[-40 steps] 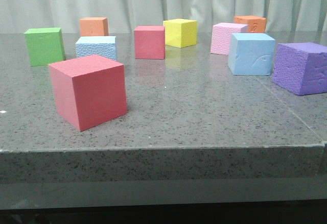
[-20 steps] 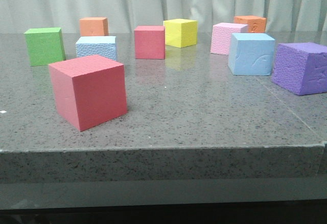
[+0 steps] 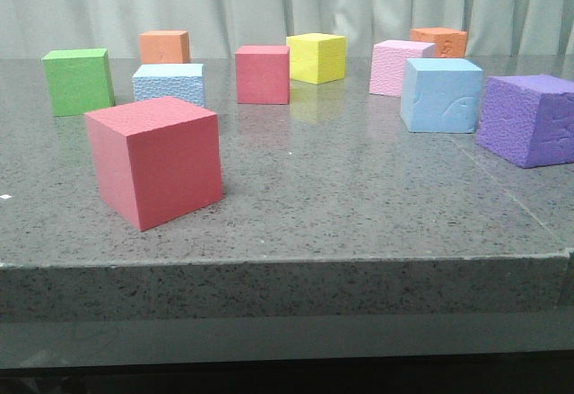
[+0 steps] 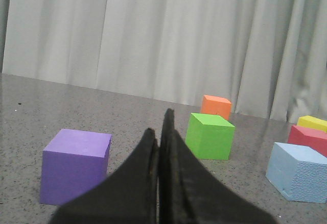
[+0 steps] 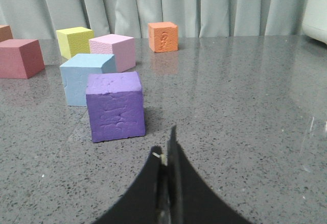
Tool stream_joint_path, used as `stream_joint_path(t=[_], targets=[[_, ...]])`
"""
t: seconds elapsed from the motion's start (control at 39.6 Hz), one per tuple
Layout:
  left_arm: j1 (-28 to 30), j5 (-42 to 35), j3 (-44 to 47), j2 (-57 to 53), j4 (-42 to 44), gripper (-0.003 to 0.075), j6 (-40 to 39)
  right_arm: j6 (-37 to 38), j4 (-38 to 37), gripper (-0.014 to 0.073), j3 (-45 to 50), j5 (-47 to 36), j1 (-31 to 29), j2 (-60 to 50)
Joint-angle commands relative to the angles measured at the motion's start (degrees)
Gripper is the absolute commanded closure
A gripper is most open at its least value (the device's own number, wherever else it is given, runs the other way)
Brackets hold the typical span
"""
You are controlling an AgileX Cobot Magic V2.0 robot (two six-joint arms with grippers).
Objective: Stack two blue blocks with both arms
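Relative to the large red foam cube (image 3: 155, 160): pebbled light-blue foam cube (image 3: 169, 83) just behind; smooth light-blue foam cube (image 3: 440, 94) far right; purple rough-faced foam cube (image 3: 529, 119) farther right.

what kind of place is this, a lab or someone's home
Most likely a lab or test bench, not a home. A bare grey speckled stone table holds only scattered coloured foam cubes, such as the big red cube and the smooth blue cube, and a plain pale curtain closes off the background.
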Motion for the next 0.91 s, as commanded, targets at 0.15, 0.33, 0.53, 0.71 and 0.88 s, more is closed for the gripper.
stream_joint_path(t=[0.15, 0.33, 0.53, 0.71, 0.88], targets=[[0.1, -4.9, 0.2, -0.9, -0.4, 0.0741, 0.1, -0.5, -0.3, 0.066, -0.3, -6.5, -0.4, -1.0], [0.1, -7.4, 0.2, -0.9, -0.4, 0.0741, 0.1, -0.5, -0.3, 0.066, -0.4, -12.0, -0.4, -1.0], [0.1, -10.2, -1.5, -0.9, -0.4, 0.0741, 0.1, -0.5, -0.3, 0.066, -5.6, -9.3, -0.4, -1.0], [0.1, -8.9, -7.1, 0.8, 0.0, 0.0741, 0.1, -0.5, -0.3, 0.066, -13.5, -2.9, -0.4, -0.6], [0.1, -1.4, -17.9, 8.8, 7.1, 0.0741, 0.1, -0.5, -0.3, 0.066, -23.9, 5.0, -0.4, 5.1]])
